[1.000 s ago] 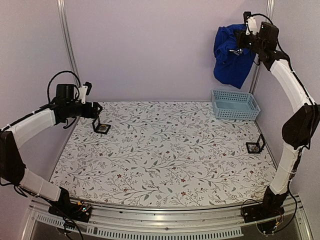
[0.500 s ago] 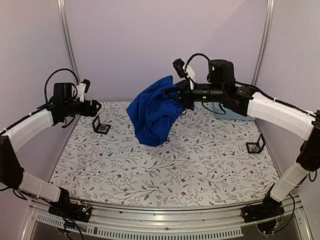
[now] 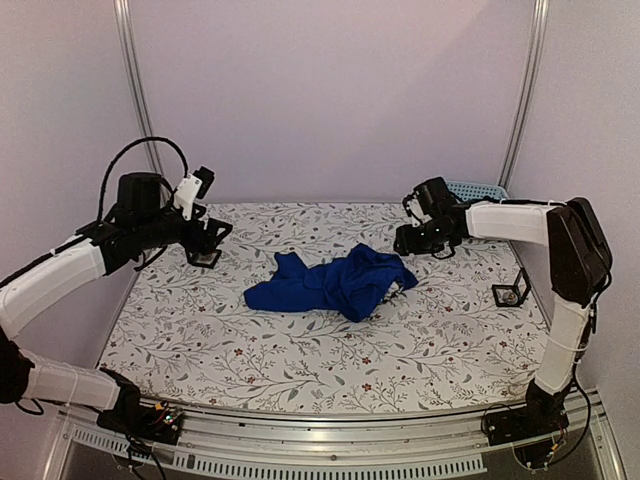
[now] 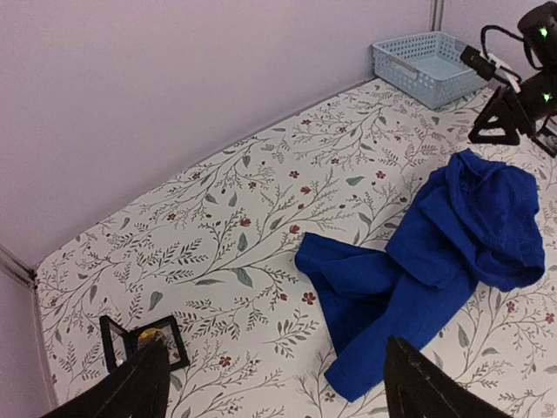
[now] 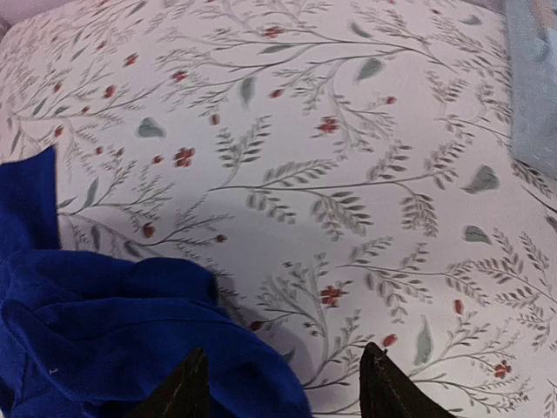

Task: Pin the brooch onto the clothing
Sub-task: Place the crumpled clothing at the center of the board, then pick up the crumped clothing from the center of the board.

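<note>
The clothing [image 3: 335, 283], a royal-blue shirt, lies crumpled in the middle of the table, and it also shows in the left wrist view [image 4: 435, 261]. My right gripper [image 5: 285, 387] is open low over the shirt's right edge [image 5: 113, 331], holding nothing; its left fingertip [image 5: 187, 387] overlaps the cloth. My left gripper [image 4: 278, 383] is open above the table's back left, apart from the shirt. Beside it stands a small black frame case [image 4: 144, 338] with something gold inside; I cannot tell whether it is the brooch.
A second small black frame case [image 3: 512, 293] stands near the table's right edge. A light-blue basket [image 4: 426, 65] sits at the back right corner, partly behind my right arm [image 3: 500, 215]. Walls close the back and sides.
My right arm swung down from high at the back right to the table's middle with the shirt, then opened; the shirt now lies on the table. My left arm moved slightly right.
</note>
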`<state>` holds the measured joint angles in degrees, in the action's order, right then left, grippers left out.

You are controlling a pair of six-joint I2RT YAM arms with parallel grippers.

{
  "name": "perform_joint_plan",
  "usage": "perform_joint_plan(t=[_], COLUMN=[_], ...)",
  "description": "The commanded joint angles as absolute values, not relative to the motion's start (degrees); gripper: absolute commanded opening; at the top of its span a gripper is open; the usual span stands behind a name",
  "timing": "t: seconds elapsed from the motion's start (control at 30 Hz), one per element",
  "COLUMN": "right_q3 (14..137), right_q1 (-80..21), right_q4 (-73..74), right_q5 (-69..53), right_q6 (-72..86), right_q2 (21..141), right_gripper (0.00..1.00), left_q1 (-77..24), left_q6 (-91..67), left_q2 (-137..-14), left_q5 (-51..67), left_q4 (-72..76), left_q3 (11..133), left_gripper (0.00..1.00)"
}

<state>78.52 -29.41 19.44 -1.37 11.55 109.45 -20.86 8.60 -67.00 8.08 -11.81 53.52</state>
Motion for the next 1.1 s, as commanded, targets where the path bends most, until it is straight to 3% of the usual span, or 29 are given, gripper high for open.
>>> perform_joint_plan(t=[0.0,0.17,0.3,0.43,0.57,0.67,0.93,1.07], right_q3=[76.38,74.82,74.74,81.19,88.68,93.09,98.84,100.48], right_q1=[-26.63,-28.11,-41.38,-49.52,-50.14,-50.19,-50.27,-50.25], right_q4=[24.57,28.30,22.48,19.20,17.92,16.20,13.69,13.37], right_q5=[12.07,16.43,18.03,3.86,0.61,-3.49,-8.53,-8.84], right_q6=[16.95,17.46,8.06,-2.43,-2.08,-2.47,-2.85,-2.55], right_q2=[103.18,99.16,97.44,103.40,113.06,119.21,128.99,131.90], right_gripper=[0.64,0.69,0.65,0.54,0.40,0.38,0.37,0.34], left_q1=[-23.56,-28.57,-30.38,-30.71,-29.68,-27.52,-26.52,-26.17], left_q6=[12.12,16.89,18.39,17.41,13.67,10.77,9.55,8.39], left_q2=[-67.12,-69.83,-75.91,-82.32,-90.02,-95.65,-101.41,-104.40], left_q5=[6.68,7.85,8.40,3.90,4.63,9.79,14.62,14.64], left_q4=[-16.02,-17.39,-19.90,-18.93,-21.73,-23.42,-21.05,-20.98], left_q3=[50.35,48.42,49.90,51.00,57.12,60.24,59.48,60.39], left_gripper=[0.82,0.81,0.86,0.86,0.78,0.65,0.71,0.69])
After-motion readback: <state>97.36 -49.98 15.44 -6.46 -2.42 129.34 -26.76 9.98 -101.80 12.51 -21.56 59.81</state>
